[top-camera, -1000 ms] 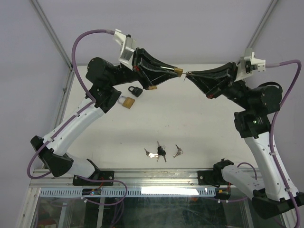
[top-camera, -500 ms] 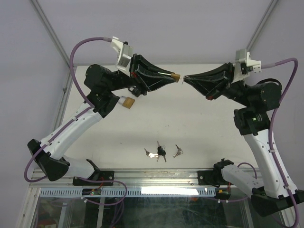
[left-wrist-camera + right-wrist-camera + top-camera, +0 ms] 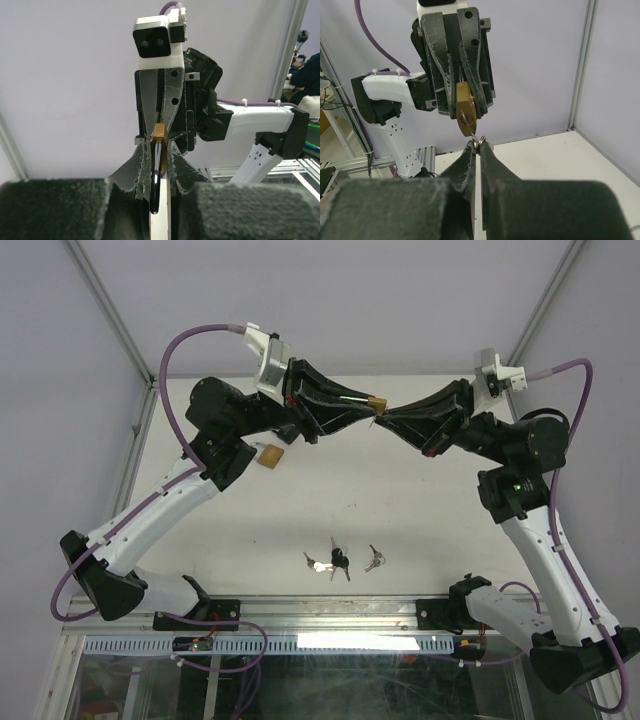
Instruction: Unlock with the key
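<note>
Key (image 3: 478,140) sits pinched in my right tool (image 3: 386,419). The tool's two fingers are pressed together on it, so only a small bit of silver metal shows past their tips. My left tool (image 3: 366,400) is clamped on the padlock (image 3: 465,113), its fingers (image 3: 436,55) closing on either side, and the brass body stands out at the tips. Both things are held in the air above the far part of the counter (image 3: 430,510), my arms reaching toward each other so the tools meet nose to nose.

From my right wrist I look straight at the face of the brass body with its round keyhole (image 3: 465,119). The key's end lies at that hole, the blade reaching up from my fingertips. I cannot tell whether metal touches metal there, and I do not see the key inside the hole. From my left wrist the padlock shows edge-on, brass at the far end and a dark glossy part running back between my fingers.

On the counter a second brass padlock (image 3: 270,456) lies near my left arm. A bunch of keys (image 3: 335,562) and a smaller bunch (image 3: 374,560) lie closer to my bases, well apart from both tools.
</note>
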Controlling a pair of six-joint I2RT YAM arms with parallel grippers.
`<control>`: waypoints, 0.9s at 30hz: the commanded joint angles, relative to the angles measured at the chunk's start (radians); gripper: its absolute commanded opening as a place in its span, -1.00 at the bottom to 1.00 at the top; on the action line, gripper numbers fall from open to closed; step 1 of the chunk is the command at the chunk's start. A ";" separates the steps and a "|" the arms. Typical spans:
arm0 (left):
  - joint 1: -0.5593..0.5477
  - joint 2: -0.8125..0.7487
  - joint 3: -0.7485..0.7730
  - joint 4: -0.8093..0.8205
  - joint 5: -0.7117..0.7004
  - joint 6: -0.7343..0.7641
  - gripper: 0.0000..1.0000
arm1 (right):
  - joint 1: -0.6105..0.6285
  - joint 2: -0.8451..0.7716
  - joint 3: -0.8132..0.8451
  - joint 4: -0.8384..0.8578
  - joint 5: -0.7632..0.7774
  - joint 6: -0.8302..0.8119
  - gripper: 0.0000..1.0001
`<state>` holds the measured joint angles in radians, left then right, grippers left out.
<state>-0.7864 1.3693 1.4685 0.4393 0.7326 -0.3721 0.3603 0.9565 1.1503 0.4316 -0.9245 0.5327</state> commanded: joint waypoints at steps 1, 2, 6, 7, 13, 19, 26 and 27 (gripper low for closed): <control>-0.011 0.008 -0.014 -0.225 -0.011 0.144 -1.00 | 0.018 -0.052 0.102 -0.028 0.006 -0.077 -1.00; -0.004 0.000 -0.022 -0.227 -0.013 0.136 -1.00 | 0.018 -0.057 0.111 -0.079 0.007 -0.107 -1.00; 0.064 -0.012 -0.030 -0.181 0.039 0.055 -1.00 | 0.016 -0.079 0.143 -0.299 0.027 -0.234 -1.00; 0.070 -0.016 -0.030 -0.187 0.054 0.063 -1.00 | 0.017 -0.083 0.148 -0.348 0.028 -0.266 -1.00; 0.100 -0.064 -0.111 -0.405 0.000 0.202 -1.00 | 0.014 -0.051 0.227 -0.737 0.069 -0.481 -1.00; 0.104 -0.049 -0.343 -0.872 -0.357 0.546 -1.00 | 0.014 -0.063 0.182 -0.777 0.085 -0.463 -1.00; 0.089 0.021 -0.575 -0.951 -0.653 0.722 -1.00 | 0.014 -0.045 0.167 -0.783 0.105 -0.443 -1.00; 0.089 0.031 -0.597 -0.942 -0.671 0.728 -1.00 | 0.014 -0.042 0.165 -0.777 0.106 -0.440 -1.00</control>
<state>-0.6880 1.3872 0.9150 -0.4706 0.2607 0.2218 0.3721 0.9169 1.3106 -0.3603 -0.8398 0.0948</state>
